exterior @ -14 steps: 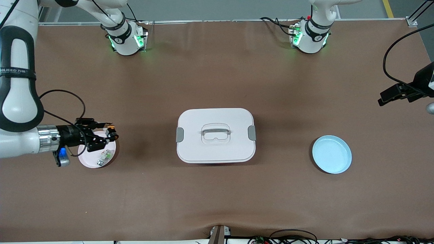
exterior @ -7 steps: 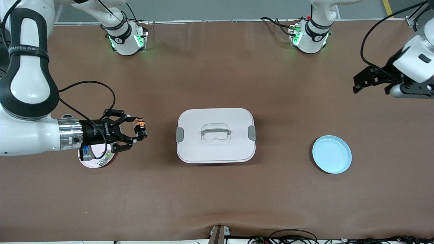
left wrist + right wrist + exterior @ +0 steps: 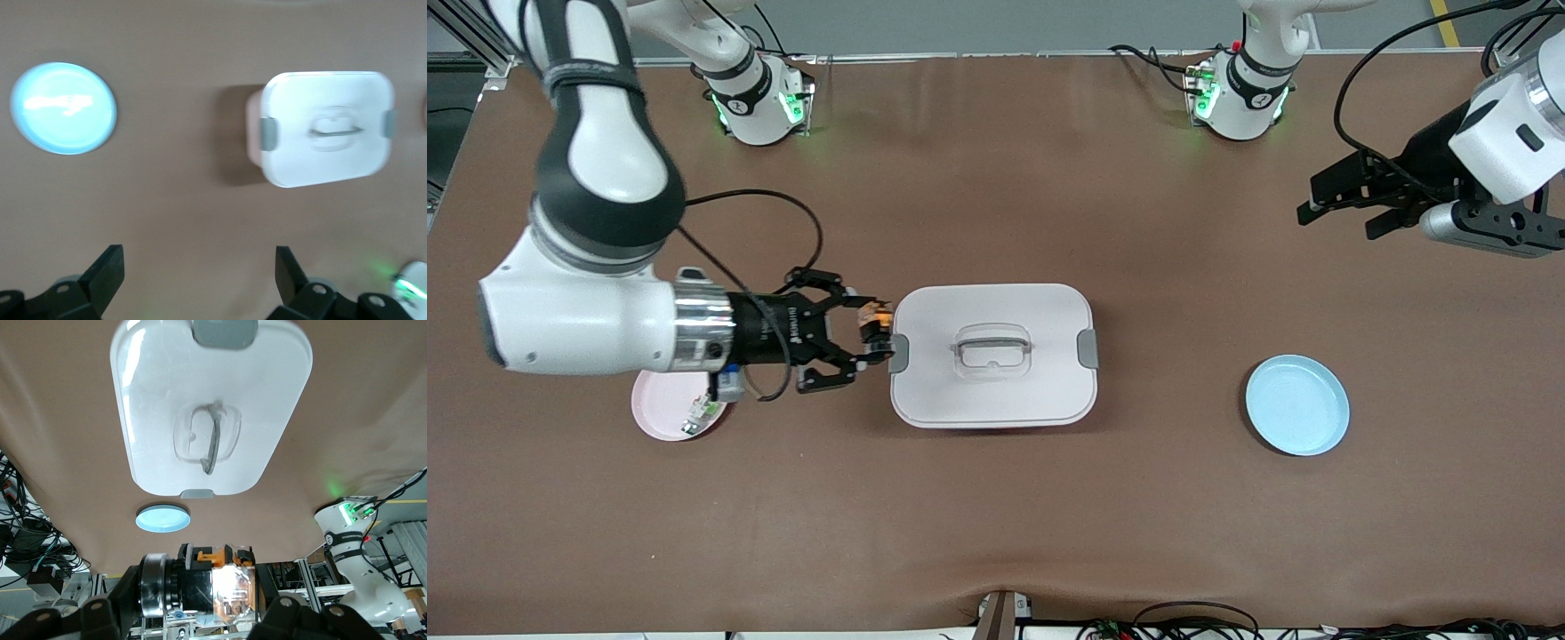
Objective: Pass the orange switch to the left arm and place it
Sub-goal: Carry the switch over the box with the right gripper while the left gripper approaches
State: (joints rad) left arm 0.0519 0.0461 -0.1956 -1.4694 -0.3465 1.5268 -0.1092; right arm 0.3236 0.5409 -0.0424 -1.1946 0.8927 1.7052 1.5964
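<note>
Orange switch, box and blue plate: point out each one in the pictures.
orange switch (image 3: 874, 316): front view, its orange face, held by the shut right gripper (image 3: 869, 340).
box (image 3: 993, 391): front view, bare white lid below the handle.
blue plate (image 3: 1296, 404): front view, middle of its bare dish.

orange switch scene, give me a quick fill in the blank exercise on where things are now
1. The right gripper is shut on the ____ switch.
2. That switch hangs by the edge of the white ____ with grey latches.
3. The left gripper, with nothing in it, has its fingers ____.
4. The plate toward the left arm's end of the table is ____ in colour.

Missing words: orange; box; open; blue
</note>
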